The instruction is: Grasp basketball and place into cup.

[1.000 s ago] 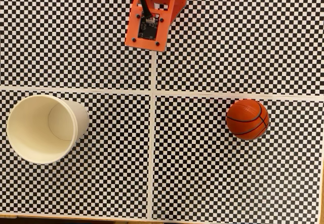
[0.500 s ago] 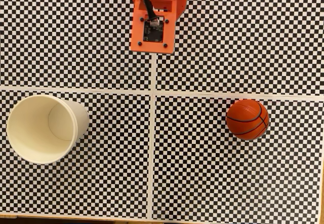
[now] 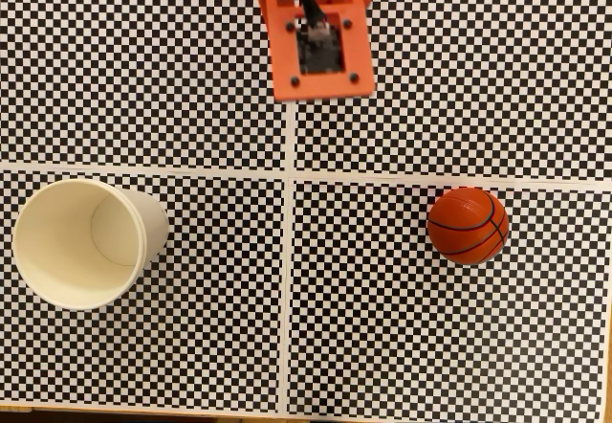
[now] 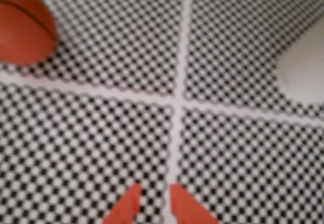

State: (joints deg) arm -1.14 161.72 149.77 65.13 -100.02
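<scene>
In the fixed view the basketball (image 3: 467,225), orange-red with thin black seams, rests on the checkered mat at the right. The cream-white cup (image 3: 84,242) stands at the left, its wide mouth facing up and nothing inside. My orange wrist block (image 3: 320,35) hangs over the top centre, far from both. In the blurred wrist view, my gripper (image 4: 153,196) shows two orange fingertips (image 4: 126,206) a narrow gap apart with nothing between them. There the basketball (image 4: 23,26) lies at the top left and the cup (image 4: 304,74) at the right edge.
The checkered mat (image 3: 382,327) is crossed by white lines that meet near the middle (image 3: 289,174). A wooden table edge (image 3: 143,410) runs along the bottom of the fixed view.
The orange wrist block has swung to the right and turned from leaning left to nearly straight. Basketball and cup have not moved.
</scene>
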